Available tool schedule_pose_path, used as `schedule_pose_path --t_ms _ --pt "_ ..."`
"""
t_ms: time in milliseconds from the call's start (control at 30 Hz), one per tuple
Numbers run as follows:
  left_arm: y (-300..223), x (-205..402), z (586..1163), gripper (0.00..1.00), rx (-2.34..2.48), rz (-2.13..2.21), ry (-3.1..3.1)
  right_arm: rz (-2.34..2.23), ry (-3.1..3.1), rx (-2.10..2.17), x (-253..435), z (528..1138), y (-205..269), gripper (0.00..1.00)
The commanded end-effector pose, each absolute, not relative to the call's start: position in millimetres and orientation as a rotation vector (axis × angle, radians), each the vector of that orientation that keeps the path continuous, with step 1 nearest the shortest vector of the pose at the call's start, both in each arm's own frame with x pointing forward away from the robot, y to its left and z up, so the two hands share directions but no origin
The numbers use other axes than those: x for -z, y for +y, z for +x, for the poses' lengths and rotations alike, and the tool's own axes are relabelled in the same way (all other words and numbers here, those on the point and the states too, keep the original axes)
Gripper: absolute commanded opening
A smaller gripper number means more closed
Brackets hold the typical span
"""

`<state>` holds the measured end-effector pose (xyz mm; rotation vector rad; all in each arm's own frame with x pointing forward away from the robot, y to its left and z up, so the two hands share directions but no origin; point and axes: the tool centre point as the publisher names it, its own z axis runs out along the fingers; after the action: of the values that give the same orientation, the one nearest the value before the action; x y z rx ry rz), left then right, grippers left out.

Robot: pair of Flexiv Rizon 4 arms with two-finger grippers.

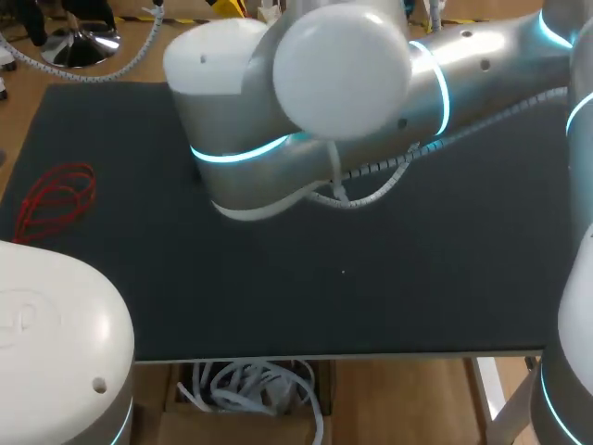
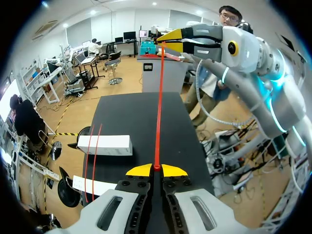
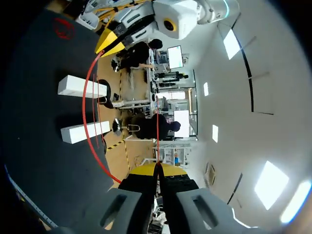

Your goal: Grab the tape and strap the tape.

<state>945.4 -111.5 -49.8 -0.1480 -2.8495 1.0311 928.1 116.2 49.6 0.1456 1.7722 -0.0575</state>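
The left gripper (image 2: 156, 169) has its 2 yellow tips pressed together, pinching the red tape (image 2: 158, 102) between them. From there the tape runs in 1 slack, bowed line above the black tabletop (image 2: 141, 112) to the right gripper (image 3: 157, 167). That gripper's fingers are likewise closed tight on the tape's thin strand, with no visible gap between the tips. Both grippers are held in the air above the tabletop, facing each other. In the right wrist view the same slack stretch of tape bows out from the left gripper and curves back toward the right one, passing in front of 2 white boxes (image 3: 82, 87) that lie on the tabletop close to one of its edges. A separate red coil (image 1: 57, 197) lies flat near the tabletop's left edge. In the head view the right arm (image 1: 315, 102) covers the middle and far part of the tabletop, so neither gripper shows there.
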Motion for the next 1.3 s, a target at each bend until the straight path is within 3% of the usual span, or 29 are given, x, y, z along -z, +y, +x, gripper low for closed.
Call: schedule_pose_path --t_ms 33,367,700,1300 --pt "-111 49 945 0.0 -1.026 -0.147 -2.85 0.089 1.749 0.08 -46 933 118 0.0" --pt "-111 49 945 0.0 -1.026 -0.147 -2.85 -0.133 1.723 0.138 -60 931 128 0.0" --pt "-111 49 945 0.0 -1.026 -0.147 -2.85 -0.123 1.743 0.211 -67 923 122 0.0" --pt "-111 49 945 0.0 -1.026 -0.147 -2.85 -0.223 1.745 0.237 -49 911 151 0.0"
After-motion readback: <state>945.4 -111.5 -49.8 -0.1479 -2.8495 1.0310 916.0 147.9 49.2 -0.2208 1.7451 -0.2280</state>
